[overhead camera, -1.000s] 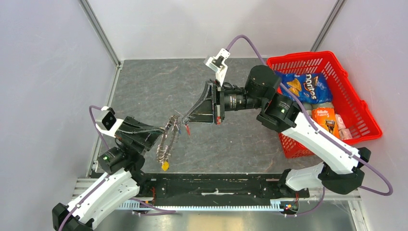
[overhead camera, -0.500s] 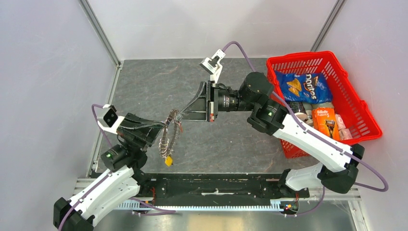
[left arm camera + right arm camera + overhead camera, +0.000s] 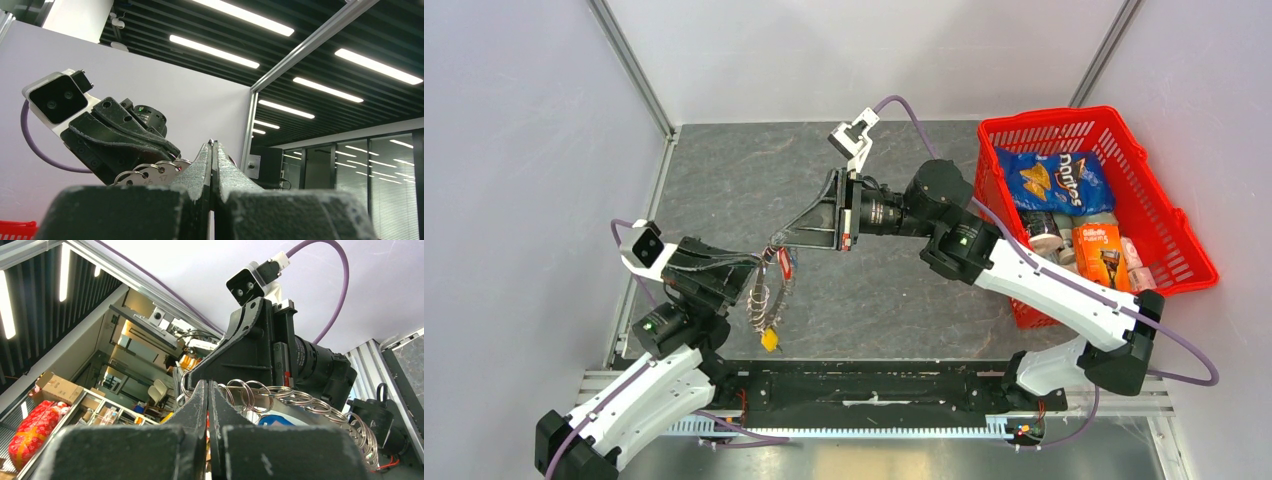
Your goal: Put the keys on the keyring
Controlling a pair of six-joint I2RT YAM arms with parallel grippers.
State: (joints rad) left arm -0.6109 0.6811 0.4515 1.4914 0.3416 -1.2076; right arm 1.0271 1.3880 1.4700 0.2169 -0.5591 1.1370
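My left gripper is shut on the rim of the keyring and holds it on edge above the table. A yellow-tagged key hangs from the ring's low end. In the left wrist view the ring's numbered plate with small split rings shows left of the closed left gripper. My right gripper is shut at the ring's top, with a red-tagged key hanging at its tips. In the right wrist view, red shows in the slit of the right gripper. Beside it are the keyring's split rings and a blue tag.
A red basket with a chips bag and other packets stands at the right, close to the right arm's elbow. Metal frame posts and grey walls close in the dark table. The black rail runs along the near edge.
My right gripper has moved left with the red-tagged key, up to the top of the keyring. The left gripper and ring have barely moved.
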